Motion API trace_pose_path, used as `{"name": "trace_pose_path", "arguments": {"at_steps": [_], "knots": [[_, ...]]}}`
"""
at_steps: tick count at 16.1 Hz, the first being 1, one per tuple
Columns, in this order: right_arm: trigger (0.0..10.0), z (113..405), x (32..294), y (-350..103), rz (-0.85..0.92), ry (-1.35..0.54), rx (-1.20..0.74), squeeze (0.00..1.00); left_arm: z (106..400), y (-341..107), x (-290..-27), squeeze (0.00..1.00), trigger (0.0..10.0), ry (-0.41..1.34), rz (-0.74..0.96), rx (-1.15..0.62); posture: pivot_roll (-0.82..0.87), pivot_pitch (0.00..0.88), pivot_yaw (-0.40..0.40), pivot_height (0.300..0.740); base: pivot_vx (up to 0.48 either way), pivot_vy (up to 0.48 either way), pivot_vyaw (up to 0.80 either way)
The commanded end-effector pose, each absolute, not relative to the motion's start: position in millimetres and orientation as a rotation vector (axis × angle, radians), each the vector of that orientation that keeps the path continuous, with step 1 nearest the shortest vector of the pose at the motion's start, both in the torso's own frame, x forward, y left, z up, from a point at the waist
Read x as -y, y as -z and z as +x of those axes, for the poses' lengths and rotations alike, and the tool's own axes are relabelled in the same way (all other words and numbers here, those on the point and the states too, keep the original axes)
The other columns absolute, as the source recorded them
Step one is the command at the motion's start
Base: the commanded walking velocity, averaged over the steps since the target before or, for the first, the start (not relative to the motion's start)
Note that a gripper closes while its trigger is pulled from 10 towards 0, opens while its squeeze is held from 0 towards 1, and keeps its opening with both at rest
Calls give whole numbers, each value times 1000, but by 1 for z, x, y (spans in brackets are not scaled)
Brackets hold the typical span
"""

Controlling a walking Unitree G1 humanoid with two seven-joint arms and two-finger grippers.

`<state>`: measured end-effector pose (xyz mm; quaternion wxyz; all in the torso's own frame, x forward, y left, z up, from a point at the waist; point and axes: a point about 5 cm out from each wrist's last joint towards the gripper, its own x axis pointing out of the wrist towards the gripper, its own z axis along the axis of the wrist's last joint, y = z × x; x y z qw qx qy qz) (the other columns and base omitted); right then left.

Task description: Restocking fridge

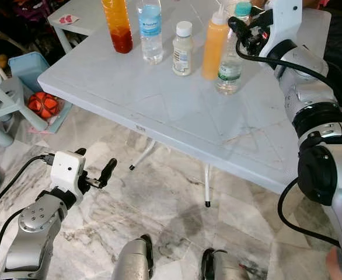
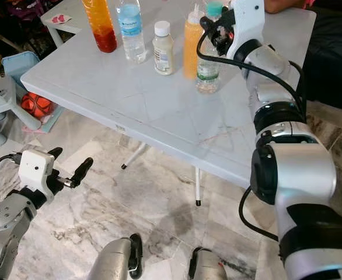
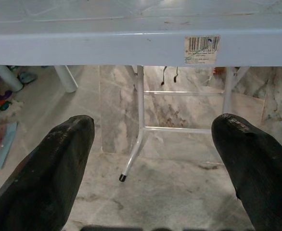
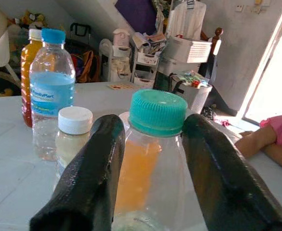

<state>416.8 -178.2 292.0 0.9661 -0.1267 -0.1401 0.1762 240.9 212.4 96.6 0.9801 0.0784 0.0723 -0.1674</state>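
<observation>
- Right wrist view: my right gripper (image 4: 153, 168) has its fingers spread either side of the clear bottle with the green cap (image 4: 159, 111), just below the cap. Cannot tell whether the pads touch the plastic yet.
- That bottle stands at the right end of a row on the white table (image 1: 159, 111), well in from the near edge.
- Risk: the orange squeeze bottle (image 1: 215, 44) sits just beside it. A finger sliding wide could knock it over.
- Risk: pinching high on the neck may tip the bottle as I lift.
- Further along the row: small white-capped bottle (image 1: 182, 49), blue-label water bottle (image 1: 151, 29), tall orange drink bottle (image 1: 118, 24).
- Left gripper (image 1: 95, 175) is held in front of the table edge, fingers apart, holding nothing.
- A person's limb in pink (image 4: 271, 142) rests at the table's far side.
</observation>
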Motion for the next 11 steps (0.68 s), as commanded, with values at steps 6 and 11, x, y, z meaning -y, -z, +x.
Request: {"name": "trace_pose_path", "arguments": {"at_steps": [6, 11], "knots": [[0, 417, 180, -301, -253, -345, 314, 0, 240, -93, -214, 0, 10000, 320, 160, -154, 211, 166, 58, 740, 0, 0, 0], [0, 413, 179, -297, -223, -344, 374, 0, 243, -92, -211, 0, 10000, 316, 152, -146, 196, 149, 49, 740, 0, 0, 0]]}}
